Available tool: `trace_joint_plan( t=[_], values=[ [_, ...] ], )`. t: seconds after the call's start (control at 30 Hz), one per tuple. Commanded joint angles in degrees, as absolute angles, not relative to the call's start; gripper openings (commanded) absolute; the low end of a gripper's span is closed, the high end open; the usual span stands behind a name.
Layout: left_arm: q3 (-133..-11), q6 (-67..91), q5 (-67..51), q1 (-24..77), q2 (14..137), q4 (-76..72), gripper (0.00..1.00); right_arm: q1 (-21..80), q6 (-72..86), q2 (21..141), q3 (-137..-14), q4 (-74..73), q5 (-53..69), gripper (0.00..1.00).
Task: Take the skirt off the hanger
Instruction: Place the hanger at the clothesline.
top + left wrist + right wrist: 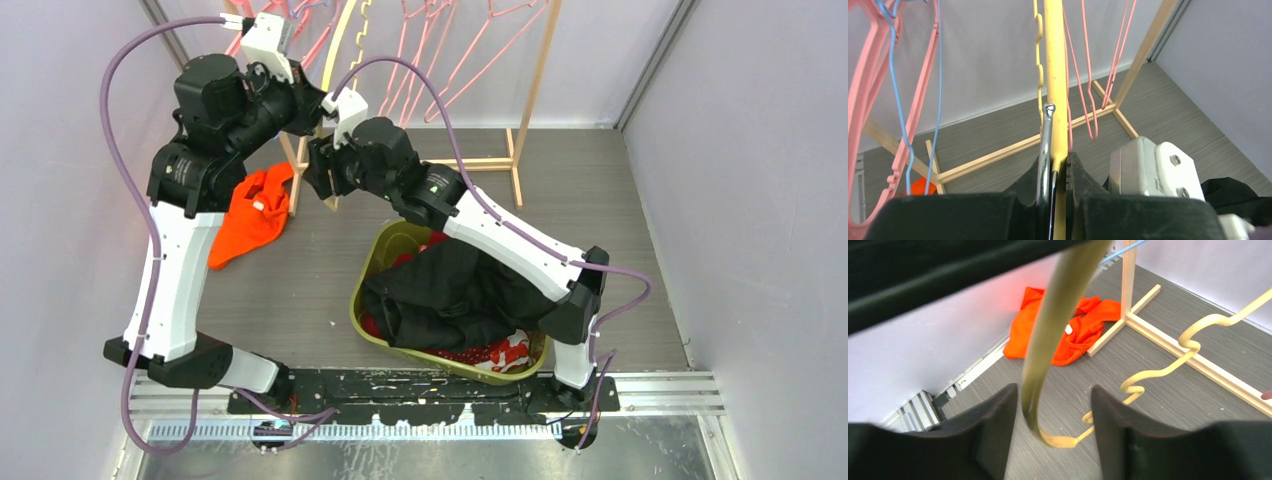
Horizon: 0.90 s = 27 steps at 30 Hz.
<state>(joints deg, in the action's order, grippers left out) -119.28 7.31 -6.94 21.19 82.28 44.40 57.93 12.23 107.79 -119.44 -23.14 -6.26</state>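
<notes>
Clamping the yellow hanger [1055, 75] upright in left end effector [1060, 166], straddling its curved arm with right end effector [1054, 396] spread apart; orange skirt [255, 215] seemingly already off, crumpled on table [600, 200], nearer left side.

White arm links [180, 270], black joints [205, 90], purple cables [102, 100], black tool fingers [990, 440].

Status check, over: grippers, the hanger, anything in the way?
Left gripper shut on yellow hanger at its hook. Right gripper open around the hanger arm. Orange garment on floor beside wooden rack, off hanger.
</notes>
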Motion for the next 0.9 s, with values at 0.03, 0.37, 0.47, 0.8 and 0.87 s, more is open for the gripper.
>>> trace_joint_plan(
  t=[0.03, 0.37, 0.47, 0.8, 0.87],
  values=[
    [-119.76, 7.51, -6.92, 20.87, 77.86, 39.53, 0.0, 58.19, 13.26, 107.4, -120.5, -17.11, -4.56, 0.38],
    [-116.58, 6.64, -6.67, 20.85, 76.07, 40.18, 0.0, 58.18, 15.1, 106.24, -119.6, -18.37, -2.3, 0.05],
    [-112.94, 5.95, -9.14, 20.83, 73.45, 39.47, 0.0, 58.14, 15.64, 105.15, -117.82, -17.44, -1.19, 0.03],
    [-95.86, 5.36, -12.92, 20.85, 57.96, 38.02, 0.29, 58.17, 17.26, 104.65, -113.94, -16.16, 0.3, 0.01],
    [-94.58, 5.25, -12.6, 20.83, 56.56, 38.84, 0.29, 58.23, 17.1, 104.63, -114.21, -15.94, -0.11, 0.01]
  ],
)
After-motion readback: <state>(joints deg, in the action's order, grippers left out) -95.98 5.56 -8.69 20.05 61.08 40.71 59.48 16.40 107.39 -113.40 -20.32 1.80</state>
